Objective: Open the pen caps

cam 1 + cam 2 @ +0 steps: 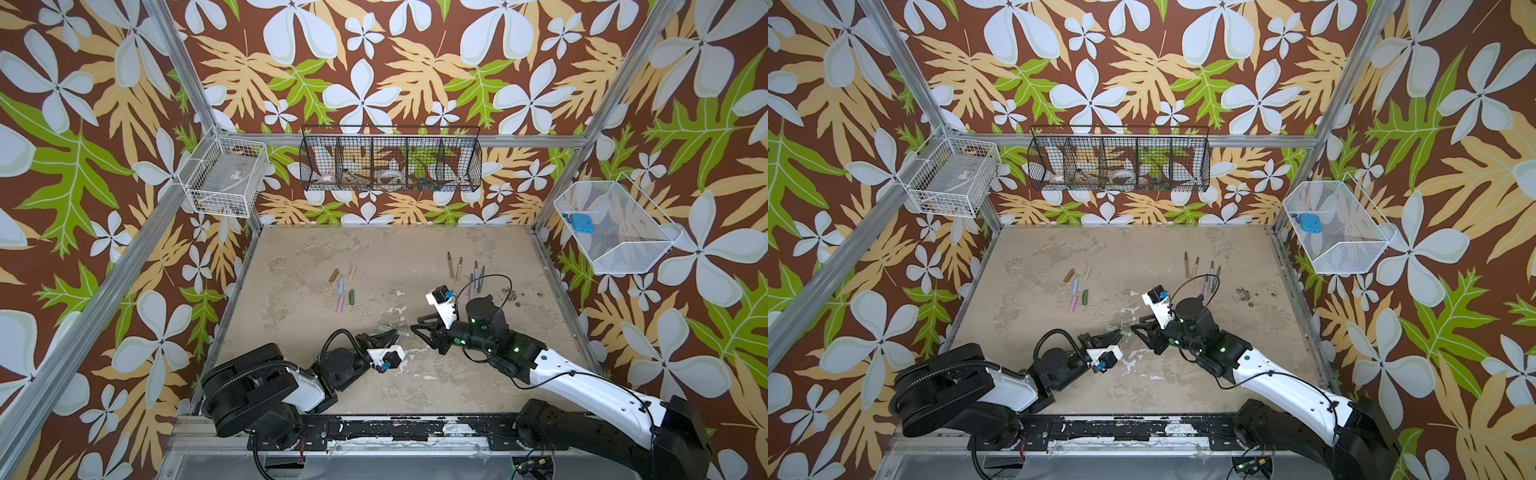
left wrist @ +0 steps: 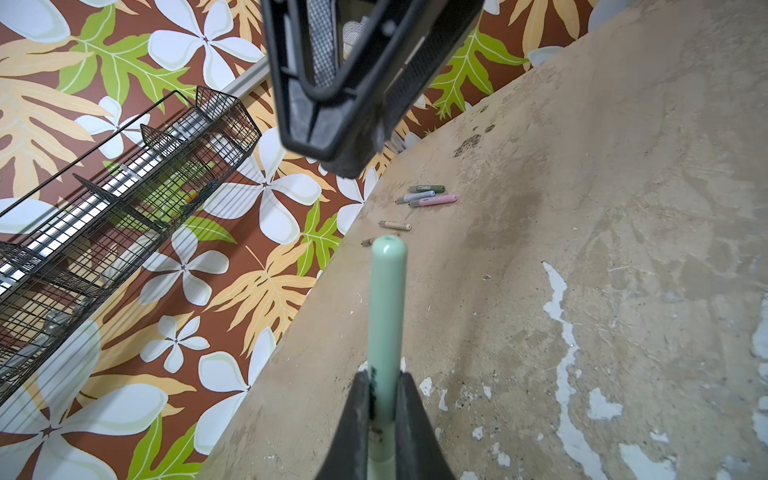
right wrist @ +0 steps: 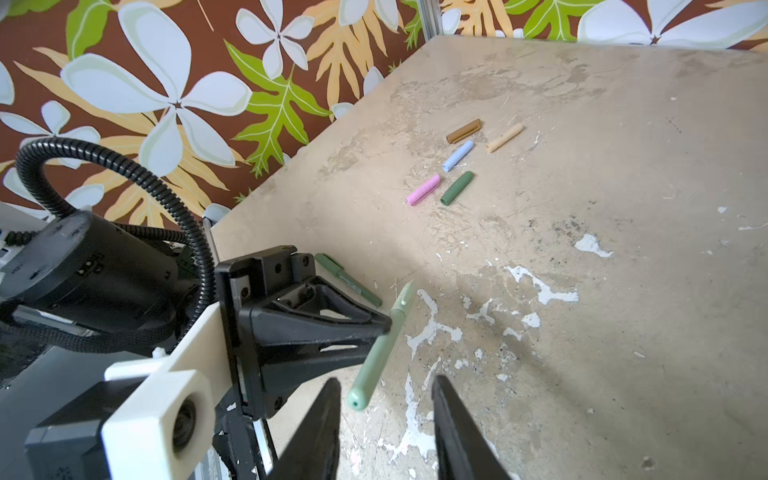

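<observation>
Fingers [image 2: 357, 419] of left gripper [image 2: 384, 374] clenched on light green pen [image 2: 386, 311], still capped, above table [image 3: 582, 291] front-centre — right gripper [image 3: 386, 379] spread, still short of rounded end, not touching. Your risk — off-centre closing could lever pen askew, or pull could drag it from left's hold.

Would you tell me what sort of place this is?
Probably a robot data-collection cell: aluminium frame posts around a worn tabletop, floral printed backdrop for walls, wire baskets hung on them.
</observation>
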Motion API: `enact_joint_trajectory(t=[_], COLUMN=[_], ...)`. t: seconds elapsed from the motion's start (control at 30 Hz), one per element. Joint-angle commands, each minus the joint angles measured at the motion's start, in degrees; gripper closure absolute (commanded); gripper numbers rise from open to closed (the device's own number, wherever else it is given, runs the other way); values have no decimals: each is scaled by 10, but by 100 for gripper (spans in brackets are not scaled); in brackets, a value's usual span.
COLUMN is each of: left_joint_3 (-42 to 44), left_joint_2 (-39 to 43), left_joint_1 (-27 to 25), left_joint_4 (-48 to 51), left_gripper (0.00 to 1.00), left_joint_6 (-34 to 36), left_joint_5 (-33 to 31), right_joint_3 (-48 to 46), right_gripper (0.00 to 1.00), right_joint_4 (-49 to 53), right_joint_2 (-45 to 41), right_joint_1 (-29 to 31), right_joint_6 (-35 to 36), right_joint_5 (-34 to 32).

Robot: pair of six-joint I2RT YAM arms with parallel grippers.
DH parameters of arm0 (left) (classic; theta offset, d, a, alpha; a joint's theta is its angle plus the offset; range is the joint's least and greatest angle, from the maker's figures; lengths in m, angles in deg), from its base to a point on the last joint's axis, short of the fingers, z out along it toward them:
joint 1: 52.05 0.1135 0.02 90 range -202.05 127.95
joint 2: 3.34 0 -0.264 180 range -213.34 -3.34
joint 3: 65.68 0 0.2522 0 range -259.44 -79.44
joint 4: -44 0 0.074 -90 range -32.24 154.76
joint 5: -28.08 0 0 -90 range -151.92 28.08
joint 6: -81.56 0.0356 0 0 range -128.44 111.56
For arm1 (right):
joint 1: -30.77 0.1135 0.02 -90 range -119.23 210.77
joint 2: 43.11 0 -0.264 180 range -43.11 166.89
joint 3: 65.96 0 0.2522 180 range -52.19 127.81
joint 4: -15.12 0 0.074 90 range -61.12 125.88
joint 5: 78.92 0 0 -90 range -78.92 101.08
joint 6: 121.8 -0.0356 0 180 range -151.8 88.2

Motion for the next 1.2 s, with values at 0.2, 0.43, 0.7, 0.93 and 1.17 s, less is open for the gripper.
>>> enact_joint_trajectory(t=[0.2,0.43,0.7,0.93,1.17], left_joint_3=[-4,-5,-7,-9,-23], left_joint_2=[1,3,8,9,30], left_joint_1=[-4,-4,-5,-4,-4], left_joint_4=[-15,-13,-5,-3,8], left_gripper=[100,100,100,97,43], left_joint_6=[2,3,2,0,-97], left_joint_5=[4,3,-6,-11,-42], right_joint_3=[33,46,62,65,52], right_gripper=[65,69,74,87,100], right_joint_4=[33,40,56,58,60], right_joint_2=[42,69,101,103,73], right_joint_1=[78,94,106,112,111], right_joint_6=[47,50,52,50,41], right_joint_5=[-111,-140,-174,-192,-273])
